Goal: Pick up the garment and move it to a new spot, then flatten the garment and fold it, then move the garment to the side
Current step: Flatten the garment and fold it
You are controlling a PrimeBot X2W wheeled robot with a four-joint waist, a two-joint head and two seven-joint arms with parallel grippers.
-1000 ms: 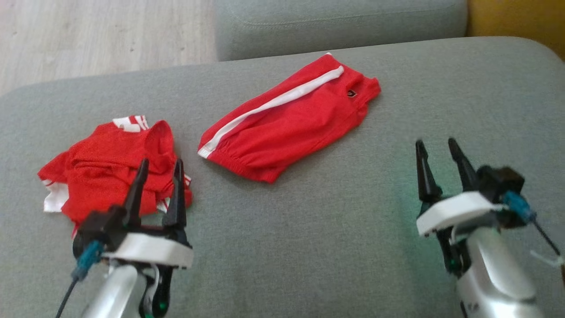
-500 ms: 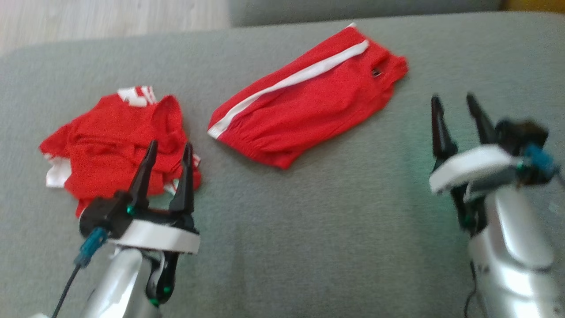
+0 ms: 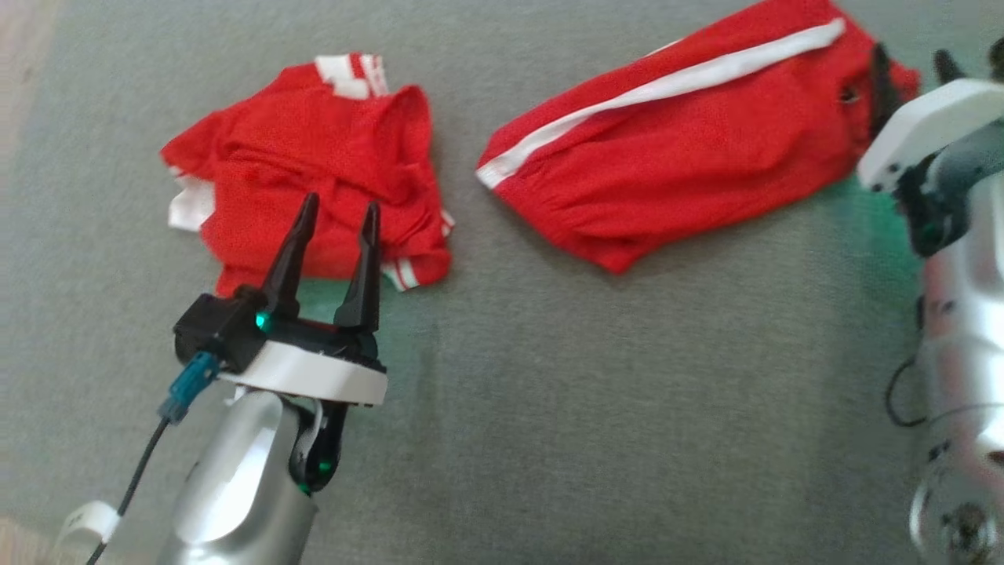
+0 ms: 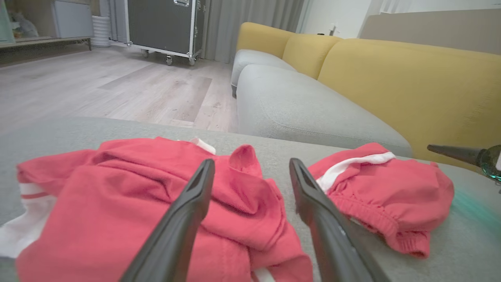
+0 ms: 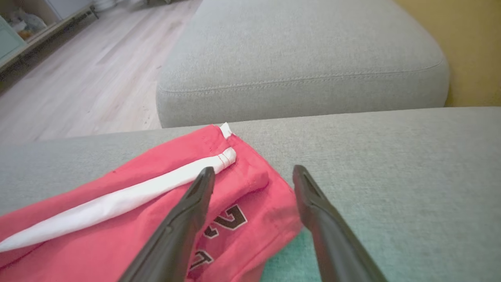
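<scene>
Both claws spread, left claw [image 3: 341, 202] over crumpled red shirt [image 3: 314, 149], right claw [image 3: 910, 53] by red shorts [image 3: 690, 149], grey cushion [image 3: 588, 392], wood floor [image 4: 117, 86] beyond

The head view looks steeply down from above on the grey sofa cushion [image 3: 549, 392]. The left wrist view sits low and near, looking along its jaws over the crumpled red garment [image 4: 98, 203] toward the yellow sofa back [image 4: 391, 78]. The right wrist view, also low, faces across the red shorts [image 5: 98, 219] to a second cushion [image 5: 293, 58]. All three views share the shorts.
</scene>
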